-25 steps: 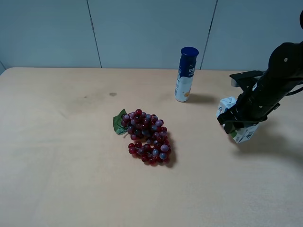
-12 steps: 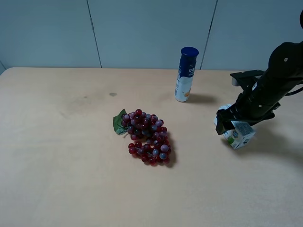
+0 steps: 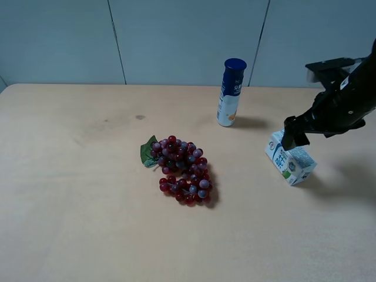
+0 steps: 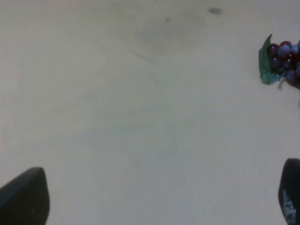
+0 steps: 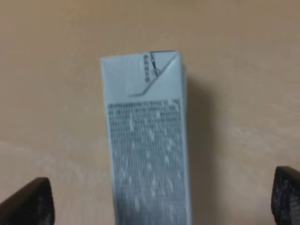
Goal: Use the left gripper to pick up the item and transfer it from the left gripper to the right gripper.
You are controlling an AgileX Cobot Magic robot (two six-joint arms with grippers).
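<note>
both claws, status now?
Left claw: open, holding nothing.
Right claw: open, above the carton, which lies on the table, not gripped.

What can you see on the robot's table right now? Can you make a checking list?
Surface: tan table, faint dark marks.
Job's things: drink carton lying on the table, free of both grippers.
Clutter: red grape bunch; upright blue-capped tube.
Grippers: right gripper open just above the carton; left gripper open over bare table.
Cables: nothing seen.
Surroundings: pale panelled wall.
</note>
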